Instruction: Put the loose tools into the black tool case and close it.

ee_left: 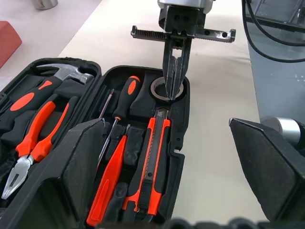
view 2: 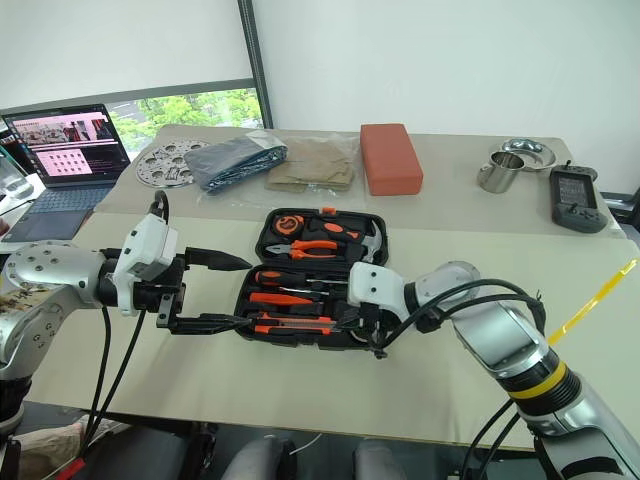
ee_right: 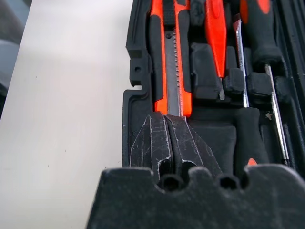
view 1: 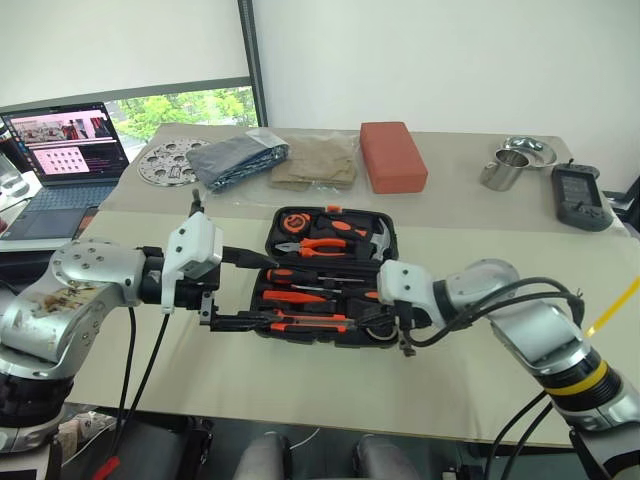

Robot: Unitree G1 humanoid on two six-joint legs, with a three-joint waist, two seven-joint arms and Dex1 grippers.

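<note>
Black tool case (view 1: 330, 275) open, two screwdrivers (ee_left: 125, 98), one utility knife (ee_left: 155, 157) inside; left tool (view 2: 215, 292) wide, right tool (ee_left: 174, 76) pinched empty.

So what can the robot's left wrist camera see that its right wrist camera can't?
The left wrist view alone has the hammer, the pliers, the tape roll and the right gripper, shut, its tips in that roll. The right wrist view too has the knife's toothed metal strip up close. Both share the black tool case, the utility knife and the screwdrivers.
</note>
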